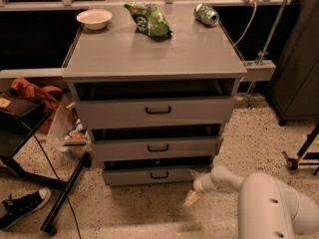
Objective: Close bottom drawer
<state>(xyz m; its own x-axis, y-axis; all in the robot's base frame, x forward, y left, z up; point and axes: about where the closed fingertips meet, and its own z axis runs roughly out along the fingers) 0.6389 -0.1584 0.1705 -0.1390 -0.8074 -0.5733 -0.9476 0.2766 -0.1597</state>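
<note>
The bottom drawer (158,176) is the narrowest grey front at the foot of the cabinet, with a small black loop handle (159,174). It stands pulled out, with a dark gap above it. My gripper (192,196) hangs low near the floor, just left of and in front of the drawer's right corner, at the end of the white arm (234,180). It holds nothing that I can see.
The middle drawer (157,148) and top drawer (155,111) are also pulled out. On the cabinet top lie a white bowl (94,18), a green chip bag (149,19) and a green can (206,14). A black stand leg (65,193) and a shoe (22,208) lie at left.
</note>
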